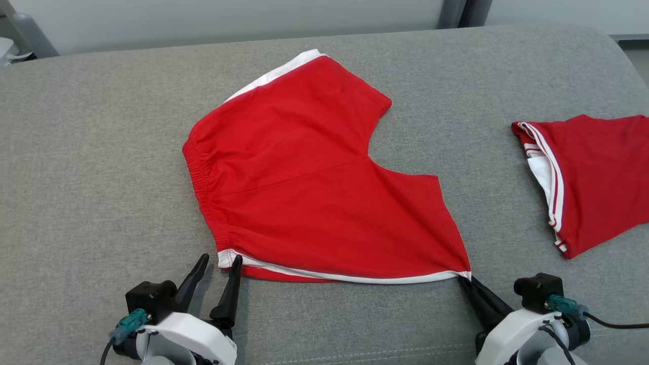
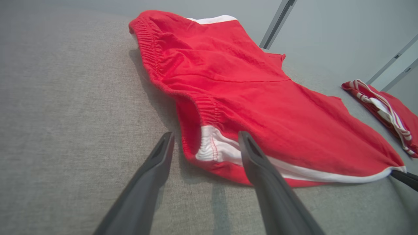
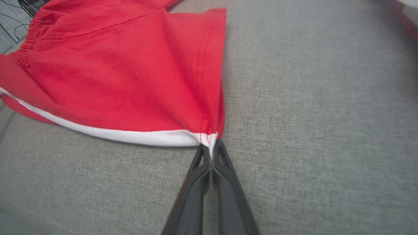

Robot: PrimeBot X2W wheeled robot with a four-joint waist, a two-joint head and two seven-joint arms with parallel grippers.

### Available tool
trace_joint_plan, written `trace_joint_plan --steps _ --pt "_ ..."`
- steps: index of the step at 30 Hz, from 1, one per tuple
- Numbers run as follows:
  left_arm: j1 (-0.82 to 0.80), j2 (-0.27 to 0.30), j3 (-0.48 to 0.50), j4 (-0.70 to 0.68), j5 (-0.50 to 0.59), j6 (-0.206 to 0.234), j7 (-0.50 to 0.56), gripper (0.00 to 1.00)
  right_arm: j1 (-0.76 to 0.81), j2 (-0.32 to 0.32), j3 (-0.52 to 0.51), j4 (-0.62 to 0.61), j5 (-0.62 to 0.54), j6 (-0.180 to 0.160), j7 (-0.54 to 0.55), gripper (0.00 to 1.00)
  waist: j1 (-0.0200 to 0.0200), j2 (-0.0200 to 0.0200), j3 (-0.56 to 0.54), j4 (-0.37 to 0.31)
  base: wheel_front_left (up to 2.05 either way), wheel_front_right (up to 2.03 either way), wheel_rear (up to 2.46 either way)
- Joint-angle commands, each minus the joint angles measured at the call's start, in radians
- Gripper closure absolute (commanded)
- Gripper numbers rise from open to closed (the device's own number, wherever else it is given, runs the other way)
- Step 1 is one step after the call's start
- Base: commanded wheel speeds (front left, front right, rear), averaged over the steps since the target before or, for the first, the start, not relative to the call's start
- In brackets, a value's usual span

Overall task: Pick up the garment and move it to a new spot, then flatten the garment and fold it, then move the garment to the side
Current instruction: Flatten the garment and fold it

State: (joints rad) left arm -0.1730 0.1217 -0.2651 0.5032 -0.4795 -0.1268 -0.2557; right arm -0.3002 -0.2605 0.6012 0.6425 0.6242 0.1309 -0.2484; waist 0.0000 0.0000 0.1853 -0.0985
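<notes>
**A:** Head view: where did the shorts (image 1: 314, 192) lie?

**B:** Flat on the grey cushion (image 1: 101, 152), with the white hem running left to right along the near edge. The right gripper (image 1: 464, 276) was at its right corner, and the left gripper (image 1: 220, 259) at its left.

**A:** Left wrist view?

**B:** The fingers stood wide with the waistband corner just ahead between them, not gripped.

**A:** Right wrist view?

**B:** The fingers were pinched tight on the hem's tip.

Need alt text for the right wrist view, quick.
The right gripper is shut on the white-trimmed hem corner of the red shorts, which spread up and to the left across the grey cushion. A blurred red edge of a second garment shows at the top right.
</notes>
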Motion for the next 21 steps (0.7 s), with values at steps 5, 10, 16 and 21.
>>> trace_joint_plan --steps 5,10,16,21 --pt "-0.054 0.03 -0.006 0.0 -0.026 -0.004 -0.006 0.76 -0.014 -0.013 0.014 -0.021 0.007 0.0 -0.013 1.0 0.0 0.0 0.01 -0.01 0.0 0.0 0.0" --pt "-0.062 0.038 -0.026 0.008 -0.044 -0.004 -0.006 1.0 -0.019 -0.014 0.01 -0.023 0.007 0.0 -0.013 1.0 0.0 0.0 0.012 -0.006 0.0 0.0 0.0" --pt "-0.043 0.056 -0.061 0.039 -0.085 -0.004 -0.006 1.0 -0.009 -0.02 0.0 -0.013 0.016 0.0 -0.013 1.0 0.0 0.0 -0.012 0.011 0.0 0.0 0.0" --pt "0.003 0.068 -0.046 0.063 -0.086 -0.004 -0.006 1.0 0.016 -0.026 -0.007 -0.01 0.021 0.0 -0.013 1.0 0.0 0.0 -0.052 0.031 0.0 0.0 0.0"
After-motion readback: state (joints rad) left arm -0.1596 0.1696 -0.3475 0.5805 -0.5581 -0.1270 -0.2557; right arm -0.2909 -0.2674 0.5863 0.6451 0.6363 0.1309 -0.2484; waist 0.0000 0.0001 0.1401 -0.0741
